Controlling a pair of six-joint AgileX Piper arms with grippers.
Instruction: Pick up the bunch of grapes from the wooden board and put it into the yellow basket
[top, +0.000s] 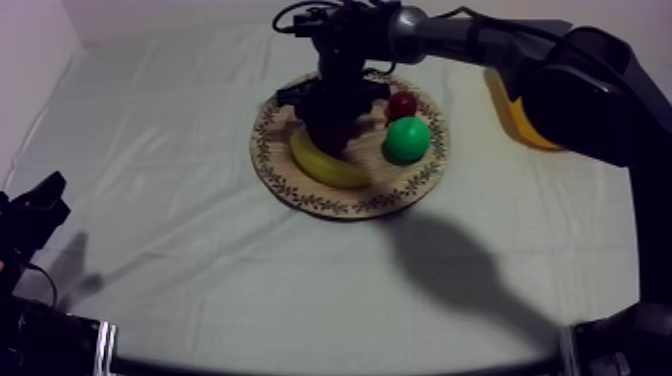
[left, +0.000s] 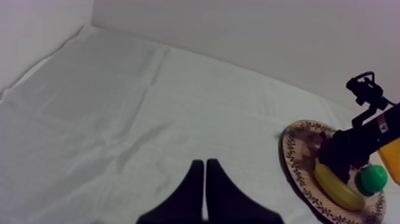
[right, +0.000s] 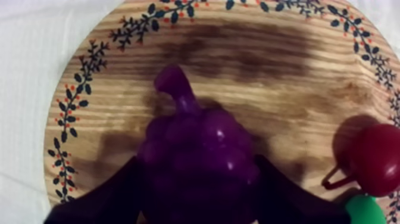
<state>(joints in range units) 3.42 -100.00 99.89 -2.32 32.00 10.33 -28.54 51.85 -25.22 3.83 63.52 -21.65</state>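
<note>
The right arm reaches in over the surface (top: 200, 260) and its right pincer (top: 335, 125) is down on the wooden board (top: 300, 195). From the camera on that arm, the two black fingers (right: 113, 196) press against either side of the bunch of grapes (right: 199, 137), so the pincer is closed round it. The purple bunch lies on the wood near the board's middle, stem pointing away from the fingers. A small red fruit (top: 402, 104) lies just beside the grapes, touching a green pear (top: 407, 140), and a banana (top: 325, 165) lies along the near side of the board. The yellow basket (top: 515, 118) stands beyond the board at the right side, partly behind the arm. The left pincer (left: 204, 179) hangs low at its own side, well apart from the board, fingers pressed together on nothing.
</note>
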